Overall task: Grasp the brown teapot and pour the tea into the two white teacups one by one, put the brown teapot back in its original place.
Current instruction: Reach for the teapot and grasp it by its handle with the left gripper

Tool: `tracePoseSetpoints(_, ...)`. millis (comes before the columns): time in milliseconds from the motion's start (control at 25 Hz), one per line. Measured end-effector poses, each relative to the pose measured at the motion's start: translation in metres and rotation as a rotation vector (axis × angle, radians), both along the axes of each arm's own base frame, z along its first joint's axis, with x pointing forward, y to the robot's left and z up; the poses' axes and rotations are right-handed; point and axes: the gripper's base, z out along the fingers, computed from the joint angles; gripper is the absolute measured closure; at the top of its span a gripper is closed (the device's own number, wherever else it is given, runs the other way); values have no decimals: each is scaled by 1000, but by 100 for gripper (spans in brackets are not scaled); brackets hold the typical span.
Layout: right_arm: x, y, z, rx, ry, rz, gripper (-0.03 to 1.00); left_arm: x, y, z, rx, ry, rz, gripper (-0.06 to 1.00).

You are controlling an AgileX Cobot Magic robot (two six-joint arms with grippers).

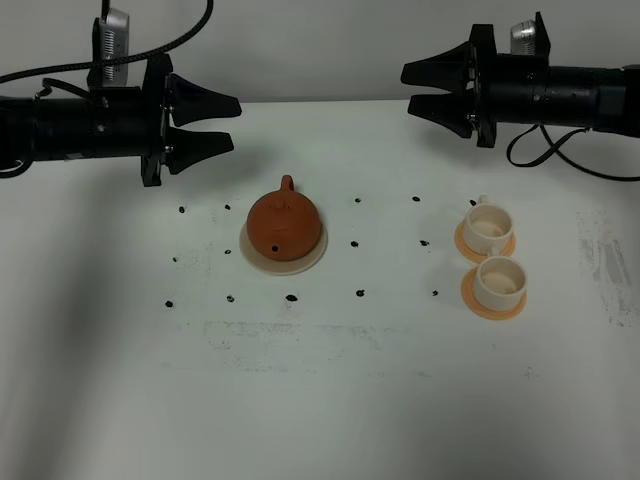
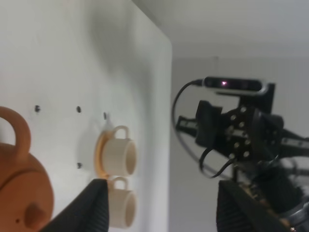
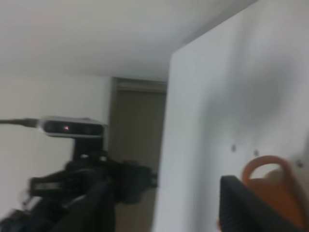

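Observation:
The brown teapot (image 1: 285, 224) sits on its cream saucer (image 1: 252, 257) left of the table's middle, handle toward the far side. The two white teacups (image 1: 488, 224) (image 1: 501, 279) stand on orange coasters at the right, one nearer than the other. My left gripper (image 1: 236, 122) hovers open above the table, behind and left of the teapot, holding nothing. My right gripper (image 1: 405, 88) hangs open behind the cups, also holding nothing. The left wrist view shows the teapot (image 2: 19, 181) and both cups (image 2: 120, 154) (image 2: 123, 207) beyond my open left gripper (image 2: 161, 193). The right wrist view catches the teapot (image 3: 270, 191).
Small black marks (image 1: 358, 293) dot the white table around the teapot and cups. Orange coasters (image 1: 470, 296) lie under the cups. The table's far edge runs just behind both arms. The right arm (image 2: 236, 135) faces the left one across the table.

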Motion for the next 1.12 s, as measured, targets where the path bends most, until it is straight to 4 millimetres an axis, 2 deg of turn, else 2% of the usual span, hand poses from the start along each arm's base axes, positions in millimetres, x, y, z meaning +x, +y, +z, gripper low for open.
tracePoseSetpoints(120, -4, -3, 18, -151, -87, 0, 50, -5, 2, 18, 100, -83, -25, 49)
tracePoseSetpoints(440, -31, -25, 85, -715, -279, -16, 50, -31, 9, 85, 486, -349, -109, 61)
tracePoseSetpoints(560, -43, -32, 114, -825, -334, -70, 50, -42, 10, 105, 589, -426, -134, 63)
tracePoseSetpoints(720, -71, -37, 148, -889, -430, -171, 50, -55, 14, 130, 669, -511, -102, 63)
tracePoseSetpoints(920, -116, -43, 175, -969, -564, -292, 50, -71, 22, 133, 779, -587, -28, 63)
tracePoseSetpoints(1120, -172, -45, 183, -1005, -621, -367, 50, -83, 31, 128, 875, -614, 50, 63)
